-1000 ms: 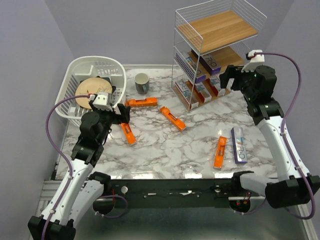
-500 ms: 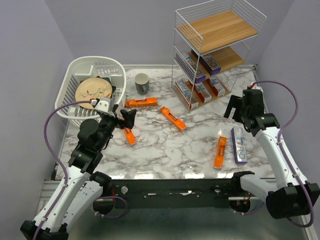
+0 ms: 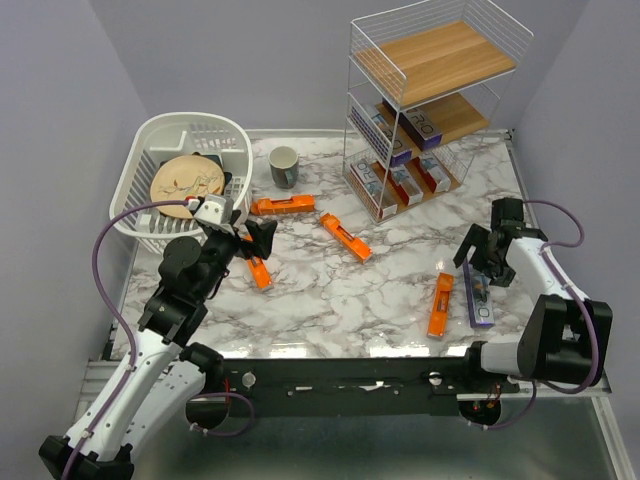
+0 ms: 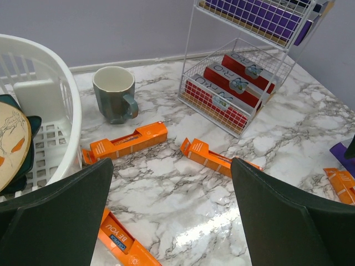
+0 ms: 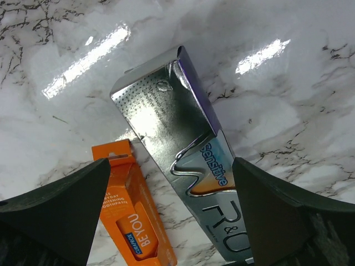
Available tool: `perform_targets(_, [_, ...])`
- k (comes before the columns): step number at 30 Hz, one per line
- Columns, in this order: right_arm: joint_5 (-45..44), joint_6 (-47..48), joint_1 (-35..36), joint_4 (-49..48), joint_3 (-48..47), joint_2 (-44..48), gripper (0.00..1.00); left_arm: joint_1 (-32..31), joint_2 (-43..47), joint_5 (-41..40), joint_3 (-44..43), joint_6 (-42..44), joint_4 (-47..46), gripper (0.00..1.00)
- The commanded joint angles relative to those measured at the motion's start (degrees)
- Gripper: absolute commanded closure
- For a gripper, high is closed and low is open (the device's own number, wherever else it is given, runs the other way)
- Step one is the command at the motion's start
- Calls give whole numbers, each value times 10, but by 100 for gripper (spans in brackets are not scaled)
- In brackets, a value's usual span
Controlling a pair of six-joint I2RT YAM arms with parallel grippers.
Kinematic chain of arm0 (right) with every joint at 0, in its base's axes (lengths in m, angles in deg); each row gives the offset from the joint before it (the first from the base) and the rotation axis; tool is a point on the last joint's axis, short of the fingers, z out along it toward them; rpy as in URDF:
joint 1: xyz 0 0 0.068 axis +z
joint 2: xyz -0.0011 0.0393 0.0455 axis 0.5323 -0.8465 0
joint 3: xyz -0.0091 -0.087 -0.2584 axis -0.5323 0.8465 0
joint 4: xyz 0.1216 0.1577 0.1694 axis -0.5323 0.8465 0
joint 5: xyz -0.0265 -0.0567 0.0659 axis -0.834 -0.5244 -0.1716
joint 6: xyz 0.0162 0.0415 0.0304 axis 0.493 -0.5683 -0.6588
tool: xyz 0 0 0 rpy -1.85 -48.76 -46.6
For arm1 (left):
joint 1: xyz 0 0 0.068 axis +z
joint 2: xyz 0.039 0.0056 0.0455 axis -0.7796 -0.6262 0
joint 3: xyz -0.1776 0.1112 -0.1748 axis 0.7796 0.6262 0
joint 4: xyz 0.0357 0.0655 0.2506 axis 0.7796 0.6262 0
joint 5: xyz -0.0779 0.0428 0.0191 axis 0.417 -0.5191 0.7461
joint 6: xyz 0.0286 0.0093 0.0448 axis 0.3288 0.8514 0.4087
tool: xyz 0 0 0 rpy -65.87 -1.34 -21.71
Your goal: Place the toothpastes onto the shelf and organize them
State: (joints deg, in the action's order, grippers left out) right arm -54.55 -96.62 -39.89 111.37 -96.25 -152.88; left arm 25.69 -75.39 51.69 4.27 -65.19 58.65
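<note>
Hovering w/ right tool (image 5: pixel 171 166) wide over silver toothpaste box (image 5: pixel 164 119), empty, left tool (image 4: pixel 172 166) wide, empty

**Table** (image 3: pixel 400 290): white marble-pattern top, veined in grey, glossy finish. Taken as the reference point for all entries below.

**Back wall** (image 3: pixel 250 60): plain pale lavender, met along the table's far edge. A thin white strip (image 4: pixel 138 60) is seen at the joint.

**Left wall** (image 3: pixel 50 150) and **right wall** (image 3: pixel 590 80): the same lavender, set close against the table's two sides.

**Rail** (image 3: pixel 350 375): black bar, fixed along the table's near edge.

**Floor** (image 3: pixel 350 450): dull grey surface, seen below the rail.

**Light:** bright elongated glare patches (image 5: pixel 83 61) are reflected in the tabletop.
</note>
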Motion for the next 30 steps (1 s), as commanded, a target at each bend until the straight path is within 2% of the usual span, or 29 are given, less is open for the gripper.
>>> perform_targets(1, [43, -6, -35, -34, 4, -32, 0, -2, 0, -8, -8, 8, 10, 1])
perform_targets(7, [49, -1, -40, -57, 9, -75, 7, -2, -2, -6, -8, 10, 10, 1])
perform_targets(14, [51, 4, -41, -79, -2, -91, 30, -2, -10, -2, -11, 11, 10, 1])
perform_targets(18, [82, 0, -40, -99, -29, -123, 37, -2, -16, -3, -12, 15, 10, 1])
perform_targets(25, [92, -9, -38, -126, -120, -207, 37, 0, -29, -5, -14, 19, 12, 1])
perform_targets(30, [88, -22, -33, -129, -164, -236, 22, 7, -31, -5, -14, 19, 11, 1])
